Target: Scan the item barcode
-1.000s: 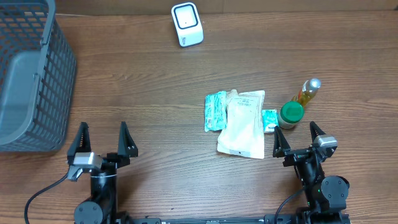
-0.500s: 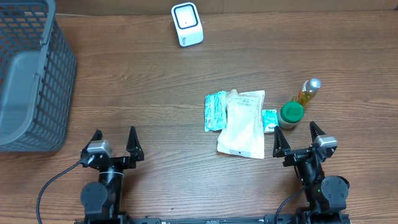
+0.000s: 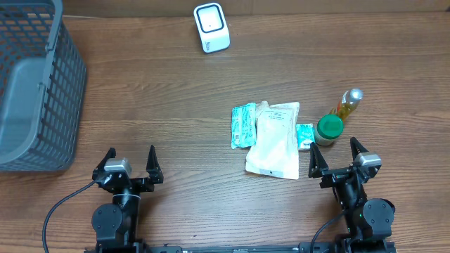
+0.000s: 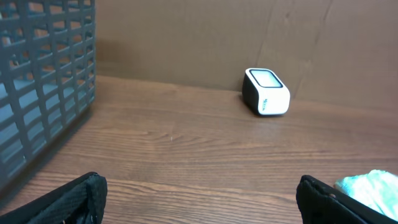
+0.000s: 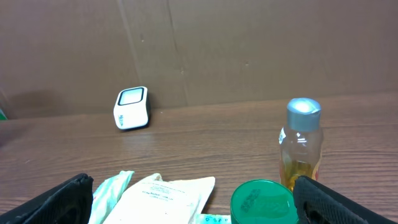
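Left end effector (image 3: 131,150) shifted slightly toward white flat pouch (image 3: 274,140); fingers spread, empty. Right end effector (image 3: 334,147) spread, empty, beside pouch's right edge, nearer; pouch long axis points away from it.

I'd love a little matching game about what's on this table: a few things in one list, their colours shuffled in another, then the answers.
Things:
1. basket
2. scanner
3. jar
4. bottle

Colours:
A. green lid
B. yellowish, silver cap
C. grey
D. white

Pairs: 1-C, 2-D, 3-A, 4-B
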Tool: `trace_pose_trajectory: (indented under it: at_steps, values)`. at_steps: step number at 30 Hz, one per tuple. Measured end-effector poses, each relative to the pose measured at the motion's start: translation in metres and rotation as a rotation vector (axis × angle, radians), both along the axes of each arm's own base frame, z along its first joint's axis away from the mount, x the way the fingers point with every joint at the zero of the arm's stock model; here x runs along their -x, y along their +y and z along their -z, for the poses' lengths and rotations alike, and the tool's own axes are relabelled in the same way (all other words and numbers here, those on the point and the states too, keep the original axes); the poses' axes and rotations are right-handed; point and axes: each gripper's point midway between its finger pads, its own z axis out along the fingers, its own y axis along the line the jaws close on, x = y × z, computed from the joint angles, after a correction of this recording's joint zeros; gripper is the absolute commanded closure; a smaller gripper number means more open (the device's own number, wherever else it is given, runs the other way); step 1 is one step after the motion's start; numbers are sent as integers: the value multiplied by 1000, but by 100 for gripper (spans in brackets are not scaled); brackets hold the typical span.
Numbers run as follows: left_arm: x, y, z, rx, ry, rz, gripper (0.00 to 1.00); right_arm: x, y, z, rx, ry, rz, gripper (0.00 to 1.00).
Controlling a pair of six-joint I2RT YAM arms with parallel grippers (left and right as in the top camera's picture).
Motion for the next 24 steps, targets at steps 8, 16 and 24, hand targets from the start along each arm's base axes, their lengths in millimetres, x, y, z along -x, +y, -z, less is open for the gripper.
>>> trace_pose_trajectory:
  at_steps: [8,16,24]
  values:
    - [0,-2,0,-35,0,9,1,0,0,0,0,0,0,0]
    - [0,-2,0,-38,0,9,0,0,0,0,1,0,0,0]
    - [0,-2,0,-38,0,9,1,0,0,0,0,0,0,0]
